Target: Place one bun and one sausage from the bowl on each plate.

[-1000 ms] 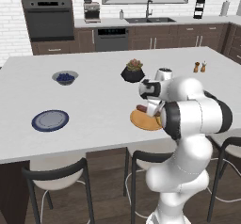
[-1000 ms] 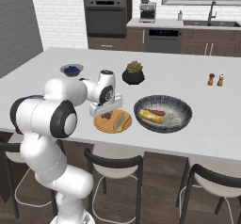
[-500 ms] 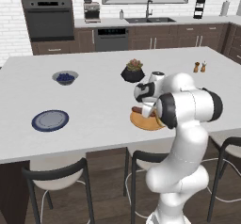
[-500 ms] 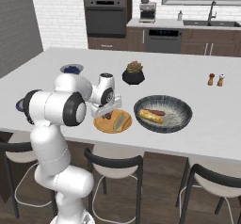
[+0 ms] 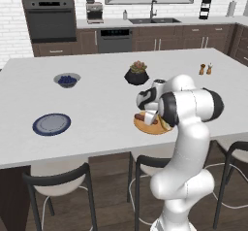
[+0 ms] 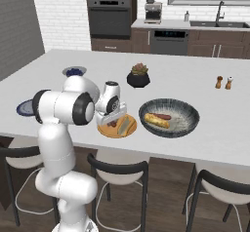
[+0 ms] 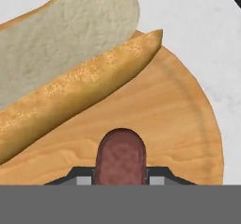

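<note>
My gripper (image 7: 120, 178) is shut on a dark red sausage (image 7: 120, 156), held just above the orange plate (image 7: 181, 124). A split bun (image 7: 70, 77) lies on that plate beside the sausage. From the right base view, the gripper (image 6: 111, 121) points down over the orange plate (image 6: 105, 131) with its bun (image 6: 126, 124). Right of it, the wide dark grey bowl (image 6: 191, 124) holds another bun (image 6: 156, 122) and sausage (image 6: 164, 116). The blue plate (image 5: 51, 123) lies bare at the counter's left. In the left base view my arm hides the bowl, and the orange plate (image 5: 154, 129) shows under the gripper (image 5: 147, 116).
A black plant pot (image 6: 138, 78) stands behind the orange plate. A small blue-filled bowl (image 5: 67, 80) sits at the far left. Salt and pepper shakers (image 6: 223, 82) stand at the far right. Stools line the counter's near edge.
The arm's elbow has swung round while the hand has stayed over the orange plate, still gripping the sausage. Bowl and plates have not moved.
</note>
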{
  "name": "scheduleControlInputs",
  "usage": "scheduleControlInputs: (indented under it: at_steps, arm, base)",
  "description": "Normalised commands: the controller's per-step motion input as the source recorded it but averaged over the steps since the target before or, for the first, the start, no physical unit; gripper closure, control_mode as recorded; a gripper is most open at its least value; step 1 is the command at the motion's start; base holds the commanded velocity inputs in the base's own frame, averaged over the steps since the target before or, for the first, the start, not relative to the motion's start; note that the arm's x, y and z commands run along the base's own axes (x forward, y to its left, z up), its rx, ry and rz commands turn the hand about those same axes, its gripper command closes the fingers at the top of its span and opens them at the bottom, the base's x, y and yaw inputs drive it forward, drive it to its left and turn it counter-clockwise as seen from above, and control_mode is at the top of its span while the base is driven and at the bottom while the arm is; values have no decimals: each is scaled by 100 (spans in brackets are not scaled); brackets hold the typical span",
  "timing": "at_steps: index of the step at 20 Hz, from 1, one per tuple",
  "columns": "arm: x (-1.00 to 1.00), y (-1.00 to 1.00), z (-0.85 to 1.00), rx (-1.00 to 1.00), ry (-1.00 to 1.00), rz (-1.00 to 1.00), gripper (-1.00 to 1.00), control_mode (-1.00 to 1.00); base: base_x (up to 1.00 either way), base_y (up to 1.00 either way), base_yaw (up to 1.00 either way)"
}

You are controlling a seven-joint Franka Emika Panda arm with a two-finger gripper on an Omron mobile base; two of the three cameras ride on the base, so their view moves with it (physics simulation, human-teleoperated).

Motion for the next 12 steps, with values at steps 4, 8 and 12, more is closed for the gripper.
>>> scheduleControlInputs:
  at_steps: [4, 8, 12]
  arm:
    - [15, 0, -23, 0, 0, 0, 100, -100]
    - [3, 0, -3, 0, 0, 0, -100, -100]
    - [0, 0, 0, 0, 0, 0, -100, -100]
  base:
    - [0, 0, 0]
    - [0, 0, 0]
    - [0, 0, 0]
